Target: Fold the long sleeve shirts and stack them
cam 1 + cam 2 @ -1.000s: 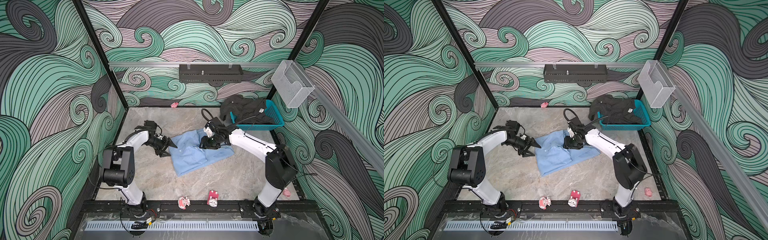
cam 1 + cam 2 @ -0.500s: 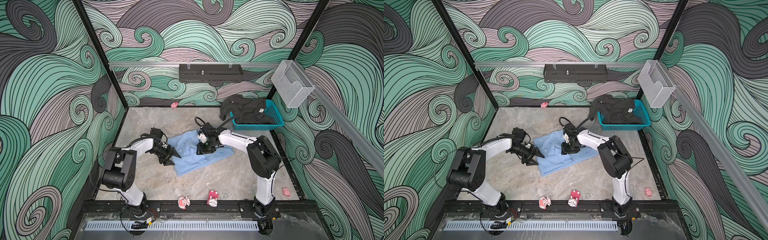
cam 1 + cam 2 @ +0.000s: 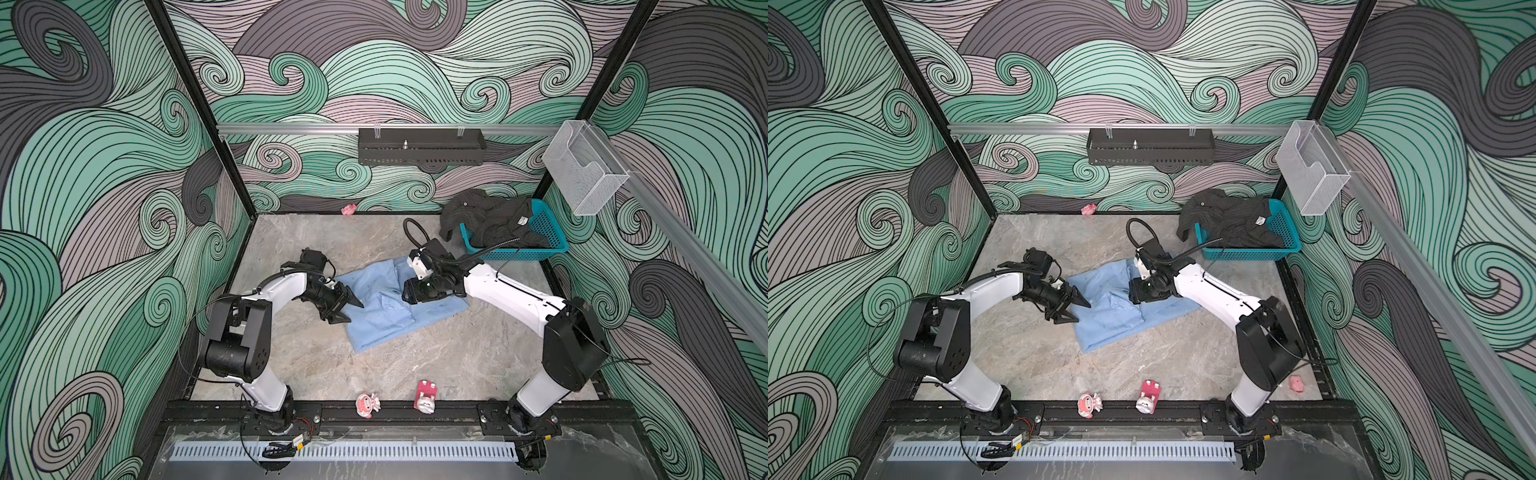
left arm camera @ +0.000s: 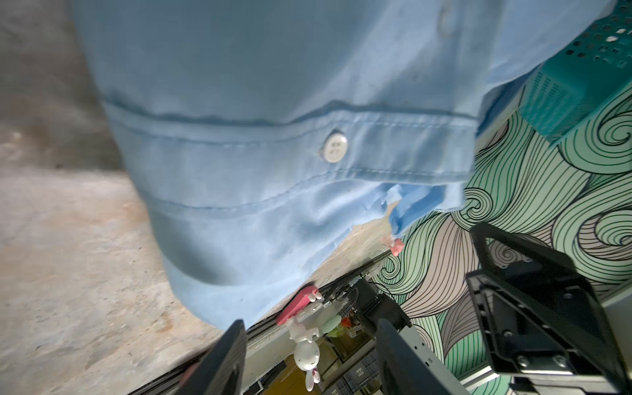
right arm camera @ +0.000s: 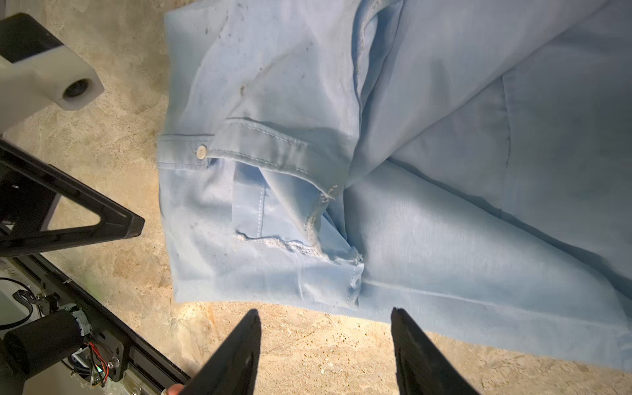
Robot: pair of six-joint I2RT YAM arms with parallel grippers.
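Right wrist view: my right gripper (image 5: 325,313) has its black fingers spread with nothing between them, hanging over bare grey marbled tabletop (image 5: 307,345) just off one edge of the light blue woven button-up shirt (image 5: 427,205). Left wrist view: my left gripper (image 4: 311,324) is likewise spread and empty, close beside the same shirt. In both top views the blue shirt (image 3: 395,320) lies partly folded mid-table between my arms, left gripper (image 3: 353,312) at its left edge, right gripper (image 3: 409,295) over its upper right part. Handling estimate: thin, limp and light; it should sag from any single pinch and slide easily on the smooth stone, so two holds well apart seem wise. Best holds look like doubled edges or the stitched cuff band with its white button (image 5: 201,151). A frayed tear (image 5: 290,244) beside that cuff could rip further under tension, so I judge it a spot to avoid. Containers: the teal plastic mesh basket (image 3: 540,251) at the far right corner holds the dark charcoal button-up shirt (image 3: 490,220), crumpled, with part spilling over the rim. The silvery-white wire-mesh wall bin (image 3: 582,178) looks empty. Contents of the black perforated wall tray (image 3: 419,147): cannot tell.
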